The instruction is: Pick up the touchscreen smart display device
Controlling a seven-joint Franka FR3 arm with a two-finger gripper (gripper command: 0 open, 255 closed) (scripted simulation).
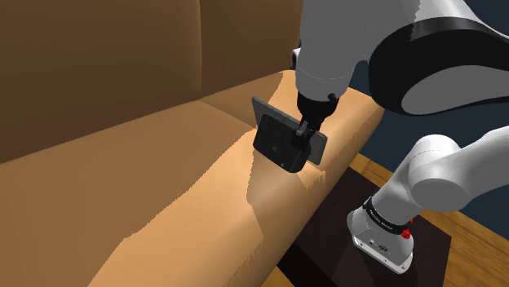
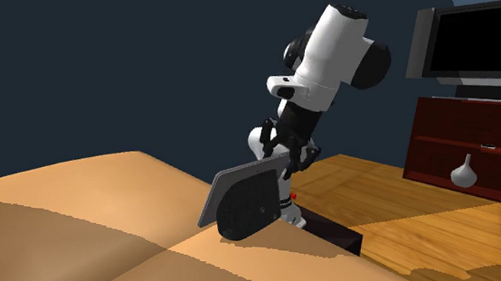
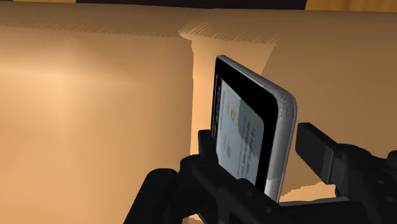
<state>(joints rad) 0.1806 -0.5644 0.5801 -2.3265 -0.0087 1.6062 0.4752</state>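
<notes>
The smart display (image 1: 281, 145) is a dark slab with a grey rim and a lit screen (image 3: 238, 137). It rests tilted on the tan sofa seat (image 1: 163, 204), near the seat's front edge. My gripper (image 1: 304, 133) comes down onto its upper edge and is open around it. In the wrist view the display (image 3: 277, 121) stands at a slant between the two black fingers (image 3: 205, 145), with the gripper (image 3: 254, 143) open around both faces. From the second exterior view the display (image 2: 245, 198) shows its dark back, with the gripper (image 2: 285, 163) at its top corner.
The sofa backrest (image 1: 106, 65) rises behind the seat. My dark stand (image 1: 359, 261) sits on a wooden floor (image 2: 390, 199) beside the sofa. Far off stand a television (image 2: 482, 38), a red-brown cabinet (image 2: 439, 139) and a white vase (image 2: 462, 171).
</notes>
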